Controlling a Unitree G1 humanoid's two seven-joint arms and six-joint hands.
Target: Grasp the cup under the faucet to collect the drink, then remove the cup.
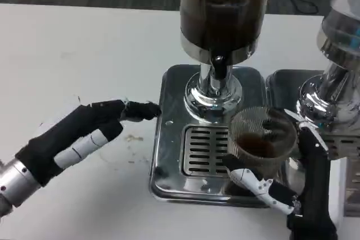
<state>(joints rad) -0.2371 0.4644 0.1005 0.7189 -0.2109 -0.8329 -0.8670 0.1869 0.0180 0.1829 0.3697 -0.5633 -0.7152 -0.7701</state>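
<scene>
The white table [73, 43] fills most of the head view, with a strip of dark carpet along the top edge. On it stands a drink dispenser [220, 15]: a clear cylinder of dark brown liquid on a chrome column, with a black faucet [219, 67] at the front. Beneath sits its polished steel base [169, 139], holding a slotted drip grate [203, 149]. A second dispenser [337, 60], clear-topped and chrome-stemmed, stands just beside it at the right edge of the frame.

The left hand [84, 133] is held above the table left of the steel base, its dark fingers stretched toward the base rim and apart from one another, holding nothing; the fingertips reach just to the base edge.

The right hand [281, 186] grips the clear ribbed plastic cup [261, 139], white fingers wrapped under its lower wall and a black digit rising along its right side. The cup is over the right part of the grate, to the right of and nearer than the faucet, tilted slightly, with a shallow pool of dark drink inside.
</scene>
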